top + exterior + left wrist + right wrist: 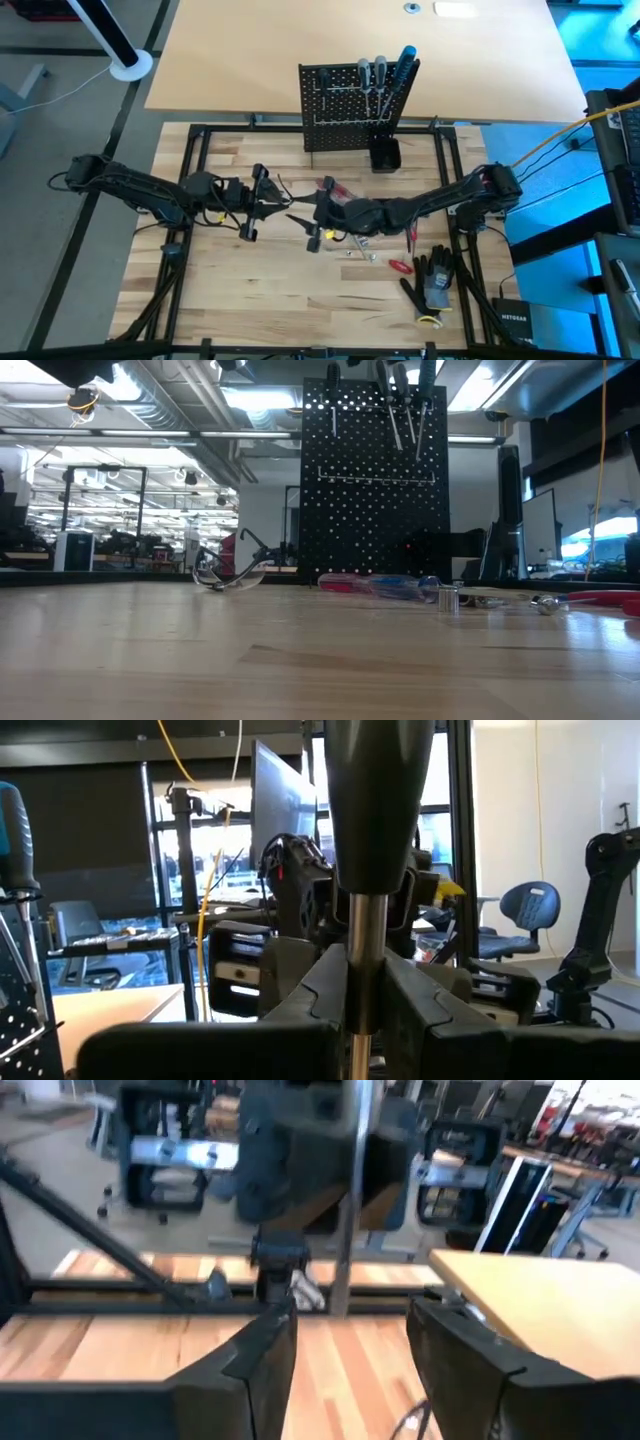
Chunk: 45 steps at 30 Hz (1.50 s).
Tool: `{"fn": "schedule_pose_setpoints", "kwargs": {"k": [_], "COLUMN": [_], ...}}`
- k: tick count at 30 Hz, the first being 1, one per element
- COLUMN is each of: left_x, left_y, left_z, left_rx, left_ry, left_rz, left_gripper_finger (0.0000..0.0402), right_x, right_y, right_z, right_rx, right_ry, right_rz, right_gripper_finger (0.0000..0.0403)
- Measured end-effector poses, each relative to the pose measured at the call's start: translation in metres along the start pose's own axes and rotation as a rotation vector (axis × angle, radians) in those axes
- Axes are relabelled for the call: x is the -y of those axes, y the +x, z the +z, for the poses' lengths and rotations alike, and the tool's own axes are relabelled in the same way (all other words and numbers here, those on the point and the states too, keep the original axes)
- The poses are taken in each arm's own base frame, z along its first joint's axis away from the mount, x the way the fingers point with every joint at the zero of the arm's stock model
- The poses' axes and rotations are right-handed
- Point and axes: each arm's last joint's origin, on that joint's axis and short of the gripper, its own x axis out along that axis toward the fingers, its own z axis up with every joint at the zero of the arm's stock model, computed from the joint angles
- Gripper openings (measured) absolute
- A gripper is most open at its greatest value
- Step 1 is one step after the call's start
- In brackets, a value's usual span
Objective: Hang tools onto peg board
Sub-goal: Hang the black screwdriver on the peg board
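Left gripper [365, 1005] at table centre-left, clamped on metal shaft of black-handled screwdriver [378, 810], handle upright. Right gripper [345, 1355] facing it at centre, fingers spread, gripping nothing; shaft between them. Peg board [348, 105] at far edge, several screwdrivers hung. Red-handled tools [400, 266] lying near right.

left gripper [290, 207] jaws clamped | right gripper [318, 218] jaws apart
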Motion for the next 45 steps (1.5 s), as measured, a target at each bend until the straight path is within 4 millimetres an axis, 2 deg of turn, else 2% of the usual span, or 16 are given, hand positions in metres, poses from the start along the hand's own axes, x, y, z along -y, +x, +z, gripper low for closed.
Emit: {"fn": "schedule_pose_setpoints", "kwargs": {"k": [8,27,36,39,45], "left_x": [0.0,0.0,0.0,0.0,0.0], "left_y": [0.0,0.0,0.0,0.0,0.0], "left_z": [0.0,-0.002,-0.002,-0.002,-0.002], "left_rx": [0.001,-0.02,-0.021,-0.021,-0.02], "left_ry": [0.001,0.02,0.022,0.021,0.013], "left_rz": [-0.001,-0.002,-0.002,-0.001,-0.002], "left_gripper_finger": [0.0021,0.0021,0.0021,0.0023,0.0067], "right_x": [0.002,0.006,0.007,0.008,0.008], "right_y": [0.008,0.011,0.011,0.012,0.013], "right_z": [0.0,0.001,0.0,0.0,-0.001], "right_rx": [0.078,0.105,0.103,0.103,0.093], "right_ry": [0.019,0.035,0.026,0.027,0.018], "right_rz": [0.044,0.069,0.065,0.066,0.066], "right_gripper_finger": [0.0181,0.0028,0.0024,0.001,0.0006]}}
